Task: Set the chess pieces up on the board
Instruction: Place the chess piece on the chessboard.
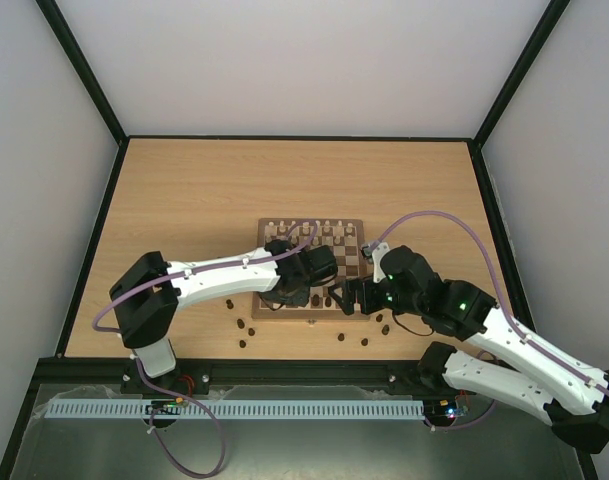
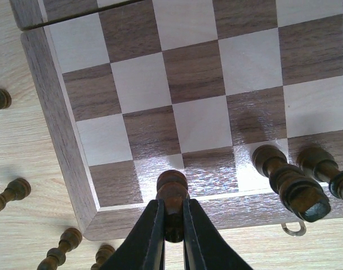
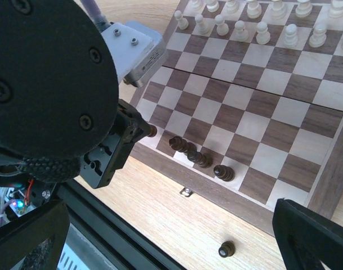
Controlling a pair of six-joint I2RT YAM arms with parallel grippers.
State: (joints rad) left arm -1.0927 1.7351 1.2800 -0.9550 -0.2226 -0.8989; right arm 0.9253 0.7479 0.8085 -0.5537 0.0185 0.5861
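The board (image 1: 336,262) lies mid-table, with cream chess pieces (image 1: 314,232) lined along its far rows. My left gripper (image 2: 172,203) is shut on a dark brown piece (image 2: 172,184), held over the near row close to the board's left corner. Three dark pieces (image 2: 288,181) stand on that row to its right. In the right wrist view, three dark pieces (image 3: 200,158) stand on the near row and the held piece (image 3: 151,131) pokes out from the left gripper. My right gripper (image 3: 165,225) hangs open and empty above the table, just in front of the board's clasp (image 3: 186,192).
Loose dark pieces (image 1: 242,325) lie scattered on the table in front of the board; several (image 2: 10,194) show left of the board's corner and one (image 3: 227,249) under the right gripper. The left arm's wrist (image 3: 47,84) fills the right wrist view's left side.
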